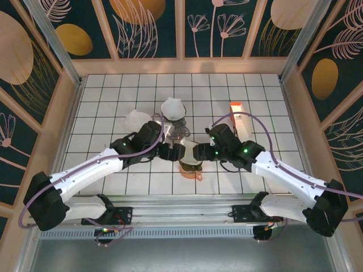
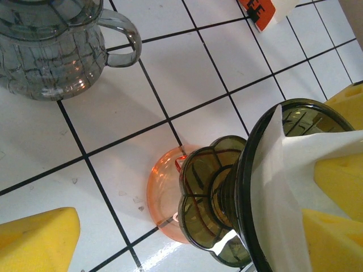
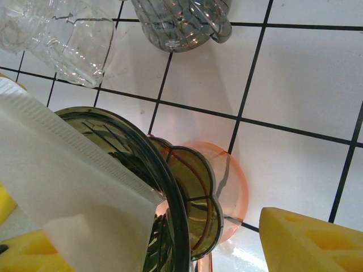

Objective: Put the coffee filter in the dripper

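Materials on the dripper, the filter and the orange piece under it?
Dripper: smoky olive, see-through, glossy, with moulded ribs; likely plastic, possibly glass.
Filter: white, matte, opaque, with a finely crimped edge; looks like paper.
Orange piece: translucent and glossy, tile lines showing through; probably plastic.
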Controlling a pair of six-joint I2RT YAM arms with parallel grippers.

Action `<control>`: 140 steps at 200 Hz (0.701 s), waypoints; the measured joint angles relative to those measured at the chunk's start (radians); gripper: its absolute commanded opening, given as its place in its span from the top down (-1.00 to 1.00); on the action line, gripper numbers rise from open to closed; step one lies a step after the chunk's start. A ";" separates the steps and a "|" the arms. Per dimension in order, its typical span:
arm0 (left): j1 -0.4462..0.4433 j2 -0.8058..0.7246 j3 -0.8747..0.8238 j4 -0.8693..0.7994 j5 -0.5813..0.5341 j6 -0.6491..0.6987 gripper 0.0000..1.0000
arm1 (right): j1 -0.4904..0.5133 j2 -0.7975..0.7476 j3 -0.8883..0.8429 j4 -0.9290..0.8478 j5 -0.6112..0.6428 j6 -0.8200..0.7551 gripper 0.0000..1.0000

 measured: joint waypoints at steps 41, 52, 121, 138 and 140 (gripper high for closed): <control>0.000 0.011 -0.009 0.004 0.008 -0.004 -0.87 | 0.000 0.002 -0.007 0.013 -0.006 0.001 -0.39; 0.000 0.011 -0.009 0.004 0.011 -0.004 -0.87 | 0.000 0.002 -0.006 0.016 -0.006 0.000 -0.40; 0.000 0.011 -0.009 0.005 0.014 -0.004 -0.88 | -0.014 -0.056 0.011 0.013 -0.002 0.002 -0.32; 0.000 0.012 -0.009 0.005 0.014 -0.004 -0.87 | -0.018 -0.071 0.011 0.011 -0.002 0.006 -0.22; 0.000 0.012 -0.009 0.005 0.014 -0.004 -0.87 | -0.018 -0.073 0.010 0.011 -0.002 0.010 -0.21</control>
